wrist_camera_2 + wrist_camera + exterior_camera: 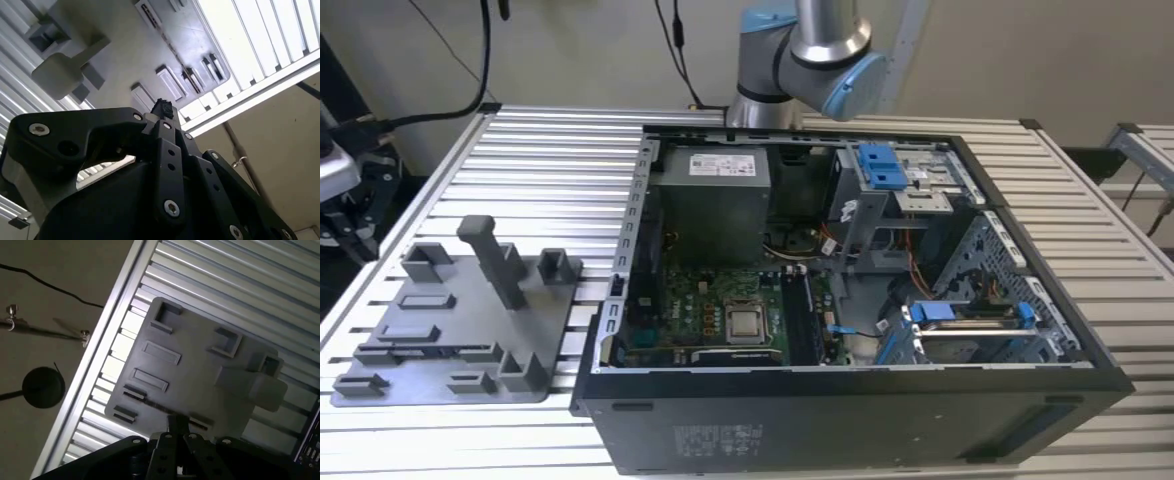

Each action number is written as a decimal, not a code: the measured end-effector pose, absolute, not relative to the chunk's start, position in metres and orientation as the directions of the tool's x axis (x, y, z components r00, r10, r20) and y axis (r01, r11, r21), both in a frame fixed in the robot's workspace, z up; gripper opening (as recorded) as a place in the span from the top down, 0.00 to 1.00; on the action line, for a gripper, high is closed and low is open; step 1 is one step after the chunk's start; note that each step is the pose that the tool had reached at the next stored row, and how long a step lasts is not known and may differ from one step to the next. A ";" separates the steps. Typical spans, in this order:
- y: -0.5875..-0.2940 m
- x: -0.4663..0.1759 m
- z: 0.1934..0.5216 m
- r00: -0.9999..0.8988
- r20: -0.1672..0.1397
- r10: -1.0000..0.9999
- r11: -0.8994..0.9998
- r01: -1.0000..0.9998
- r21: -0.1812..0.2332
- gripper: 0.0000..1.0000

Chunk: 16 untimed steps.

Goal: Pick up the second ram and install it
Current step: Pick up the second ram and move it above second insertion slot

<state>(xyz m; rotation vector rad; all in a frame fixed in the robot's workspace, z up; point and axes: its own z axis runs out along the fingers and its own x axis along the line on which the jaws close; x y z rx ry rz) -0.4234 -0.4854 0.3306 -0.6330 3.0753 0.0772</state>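
Matt plastic tray (540, 330) on ribbed, shiny metal table (547, 170).

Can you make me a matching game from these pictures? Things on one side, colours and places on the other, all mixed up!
Things:
1. power supply box
2. drive latch
3. parts tray
4. computer case

Matches:
A. black, lying open on the table
B. grey, on the table, at the exterior view's left of the case
C. bright blue
D. grey, inside the case

Pairs: 1-D, 2-C, 3-B, 4-A
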 end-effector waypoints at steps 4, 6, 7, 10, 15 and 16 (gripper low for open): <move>-0.485 -0.424 0.327 -0.902 -0.018 -0.430 0.900 -0.431 0.064 0.89; -0.485 -0.425 0.326 -0.890 -0.022 -0.455 0.888 -0.455 0.072 0.89; -0.485 -0.425 0.325 -0.884 -0.024 -0.466 0.881 -0.467 0.075 0.89; -0.485 -0.425 0.323 -0.861 -0.027 -0.508 0.857 -0.508 0.081 0.89; -0.486 -0.425 0.321 -0.844 -0.029 -0.535 0.841 -0.535 0.084 0.89; -0.486 -0.425 0.321 -0.847 -0.029 -0.531 0.843 -0.531 0.084 0.89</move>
